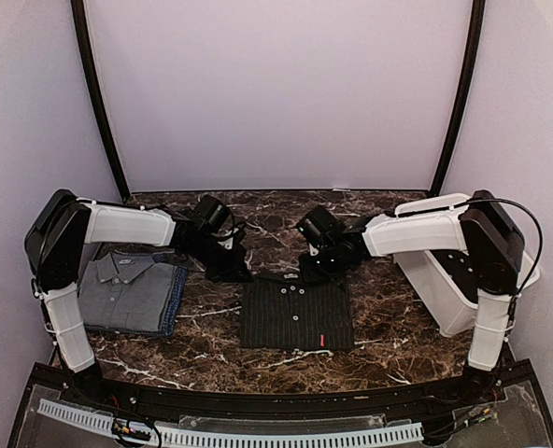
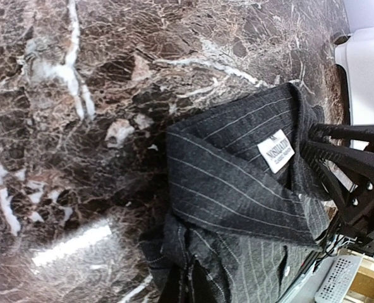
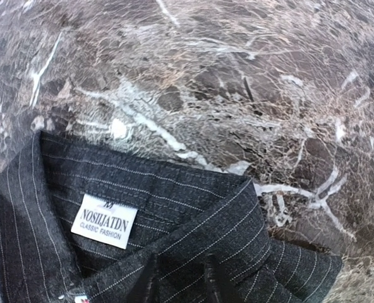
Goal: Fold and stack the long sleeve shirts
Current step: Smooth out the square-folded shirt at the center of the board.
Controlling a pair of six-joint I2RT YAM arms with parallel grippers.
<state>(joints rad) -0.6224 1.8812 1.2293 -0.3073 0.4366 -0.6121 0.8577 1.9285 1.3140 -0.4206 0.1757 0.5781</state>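
A charcoal-black pinstripe shirt (image 1: 295,315) lies folded at the table's middle, collar to the far side. My left gripper (image 1: 232,269) is at its far left corner. In the left wrist view the gripper (image 2: 187,285) is shut on bunched pinstripe cloth (image 2: 231,189) just below the collar. My right gripper (image 1: 312,271) is at the collar's right end. In the right wrist view it (image 3: 180,279) rests on the collar (image 3: 193,221) with its fingers (image 3: 215,281) a little apart and flat cloth between them. A grey shirt (image 1: 122,285) lies folded on a blue one (image 1: 176,303) at the left.
A white plastic tub (image 1: 445,285) stands at the right edge beside the right arm. The table (image 1: 389,317) is dark brown marble. A white neck label (image 3: 103,221) shows inside the collar. The right gripper's body (image 2: 354,183) shows in the left wrist view.
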